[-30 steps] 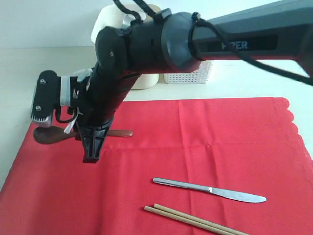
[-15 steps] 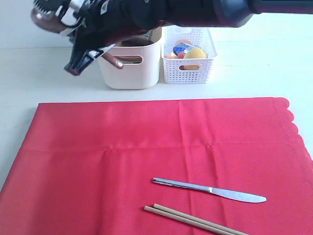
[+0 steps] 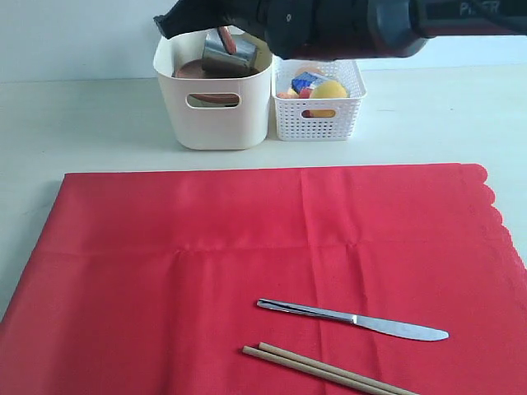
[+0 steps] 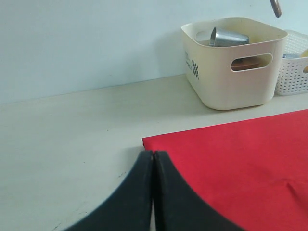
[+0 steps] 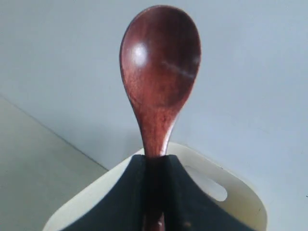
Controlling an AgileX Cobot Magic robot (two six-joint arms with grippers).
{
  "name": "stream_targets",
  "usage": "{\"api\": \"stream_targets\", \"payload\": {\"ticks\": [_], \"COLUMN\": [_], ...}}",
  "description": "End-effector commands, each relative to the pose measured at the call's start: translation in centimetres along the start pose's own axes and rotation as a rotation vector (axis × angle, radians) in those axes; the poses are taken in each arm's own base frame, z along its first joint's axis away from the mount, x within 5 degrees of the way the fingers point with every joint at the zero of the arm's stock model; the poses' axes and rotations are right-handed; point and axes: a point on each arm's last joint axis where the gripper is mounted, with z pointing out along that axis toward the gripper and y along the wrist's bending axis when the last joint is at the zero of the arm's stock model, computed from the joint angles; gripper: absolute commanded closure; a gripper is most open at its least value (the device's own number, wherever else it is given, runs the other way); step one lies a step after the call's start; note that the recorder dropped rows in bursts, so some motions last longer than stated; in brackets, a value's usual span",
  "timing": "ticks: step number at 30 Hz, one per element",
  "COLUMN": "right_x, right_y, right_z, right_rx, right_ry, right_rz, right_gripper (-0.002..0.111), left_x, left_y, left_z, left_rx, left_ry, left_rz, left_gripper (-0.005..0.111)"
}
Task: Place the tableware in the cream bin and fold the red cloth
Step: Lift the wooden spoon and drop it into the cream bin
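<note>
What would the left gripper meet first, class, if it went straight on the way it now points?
It's unclear what it would meet first ahead of the left gripper; bare table lies that way.

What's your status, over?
Right end effector shut on dark brown wooden spoon over cream plastic bin. Left end effector shut, empty. Silver knife, tan wooden chopsticks on red cloth.

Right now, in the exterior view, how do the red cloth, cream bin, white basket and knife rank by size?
1. red cloth
2. cream bin
3. white basket
4. knife: long but thin, nearer the camera, so unsure
</note>
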Motion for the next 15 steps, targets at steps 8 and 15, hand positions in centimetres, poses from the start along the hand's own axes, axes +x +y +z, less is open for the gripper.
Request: {"api": "stream_targets", "payload": {"ticks": [8, 15], "right_x": [4.6, 4.7], "right_y": [-0.7, -0.5], "right_z": [1.9, 1.9], "right_rx": [0.12, 0.103], "right_ry": [0.061, 0.082], "right_rz": [0.195, 0.197], "right_gripper": [0.108, 0.069], "left_x": [0.1, 0.1], "left_y": [0.0, 0.0], "left_z": [0.0, 0.0], "left_rx": [-0.002, -0.002], "left_ry": [-0.005, -0.005], "left_rz": [0.0, 0.0], "left_gripper": [0.105, 0.105]}}
